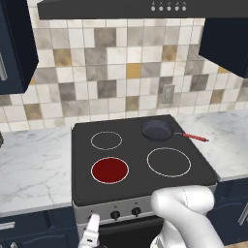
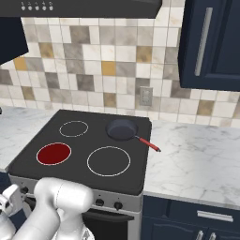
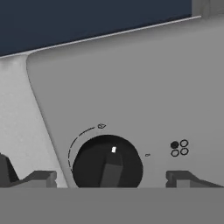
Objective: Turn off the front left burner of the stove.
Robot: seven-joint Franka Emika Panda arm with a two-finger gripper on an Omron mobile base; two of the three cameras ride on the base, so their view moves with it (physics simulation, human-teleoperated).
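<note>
Hand view: the two-finger gripper (image 3: 111, 179) stands with its dark fingertips spread wide to either side of a round black knob (image 3: 107, 164) at bottom centre, on the silver-grey front panel (image 3: 131, 87) of the flat matte-black stove (image 1: 140, 167), not yet closed on it. Farther back, at the left base view's lower centre-left, the front left burner (image 1: 110, 170), a white-outlined circle, glows deep red. By this evidence the burner remains on; grasping and turning are left.
</note>
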